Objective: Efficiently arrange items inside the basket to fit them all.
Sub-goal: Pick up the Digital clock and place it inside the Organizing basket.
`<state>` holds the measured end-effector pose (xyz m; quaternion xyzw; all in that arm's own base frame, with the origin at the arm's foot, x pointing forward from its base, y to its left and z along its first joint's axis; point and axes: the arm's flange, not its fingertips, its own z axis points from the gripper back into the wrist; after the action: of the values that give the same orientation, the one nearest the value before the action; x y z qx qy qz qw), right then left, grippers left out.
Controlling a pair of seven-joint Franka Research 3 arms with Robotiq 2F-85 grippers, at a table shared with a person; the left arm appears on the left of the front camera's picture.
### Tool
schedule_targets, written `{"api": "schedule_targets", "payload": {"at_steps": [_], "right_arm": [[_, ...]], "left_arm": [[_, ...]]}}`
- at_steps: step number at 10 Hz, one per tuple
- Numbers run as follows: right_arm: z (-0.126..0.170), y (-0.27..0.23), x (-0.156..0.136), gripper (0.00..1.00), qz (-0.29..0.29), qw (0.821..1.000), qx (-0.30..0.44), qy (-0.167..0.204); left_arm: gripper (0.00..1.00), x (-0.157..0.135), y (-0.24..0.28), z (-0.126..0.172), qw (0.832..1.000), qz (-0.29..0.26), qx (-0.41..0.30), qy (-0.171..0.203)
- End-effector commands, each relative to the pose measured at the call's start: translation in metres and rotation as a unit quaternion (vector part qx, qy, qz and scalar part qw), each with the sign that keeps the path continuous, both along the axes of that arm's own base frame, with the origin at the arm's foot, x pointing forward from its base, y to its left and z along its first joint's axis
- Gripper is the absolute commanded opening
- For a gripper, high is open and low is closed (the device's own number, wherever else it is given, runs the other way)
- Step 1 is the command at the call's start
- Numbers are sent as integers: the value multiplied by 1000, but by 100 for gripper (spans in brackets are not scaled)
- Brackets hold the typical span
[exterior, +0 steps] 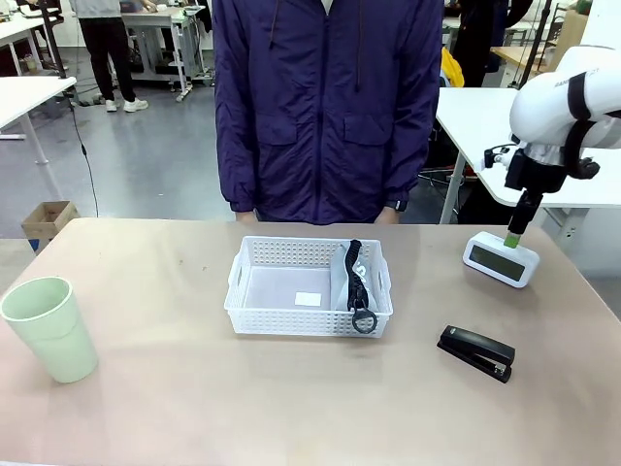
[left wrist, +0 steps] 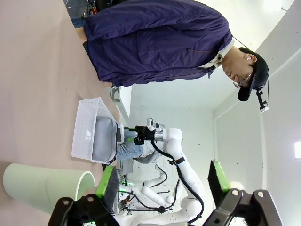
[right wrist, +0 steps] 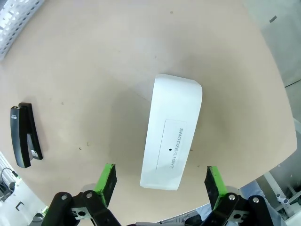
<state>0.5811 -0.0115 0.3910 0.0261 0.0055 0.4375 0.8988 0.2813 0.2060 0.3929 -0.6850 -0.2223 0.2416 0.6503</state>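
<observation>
1. The basket sits mid-table. The pouch stands against its right wall, and the floor left of the pouch is bare.
2. The white box lies right of the basket. The right gripper hangs just above it, fingers apart and empty.
3. The stapler lies right of the basket, on the robot's side, apart from the box.
4. The cup stands well left of the basket, by the table's edge. The left gripper is near it, fingers apart and empty.
</observation>
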Motion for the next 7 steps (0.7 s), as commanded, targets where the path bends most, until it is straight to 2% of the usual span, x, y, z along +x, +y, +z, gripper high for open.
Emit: {"api": "schedule_targets", "payload": {"at_steps": [1, 4, 6, 7], "right_arm": [[-1, 1, -1, 100, 12, 1000, -1, 1], [-1, 2, 0, 100, 3, 1000, 0, 1], [-5, 3, 0, 100, 20, 999, 1, -39], [-11, 0, 1, 100, 29, 999, 7, -45]], "left_arm": [[100, -1, -1, 1, 1000, -1, -1, -9], [100, -1, -1, 1, 1000, -1, -1, -9], [100, -1, -1, 1, 1000, -1, -1, -9], [100, -1, -1, 1, 1000, -1, -1, -9]]}}
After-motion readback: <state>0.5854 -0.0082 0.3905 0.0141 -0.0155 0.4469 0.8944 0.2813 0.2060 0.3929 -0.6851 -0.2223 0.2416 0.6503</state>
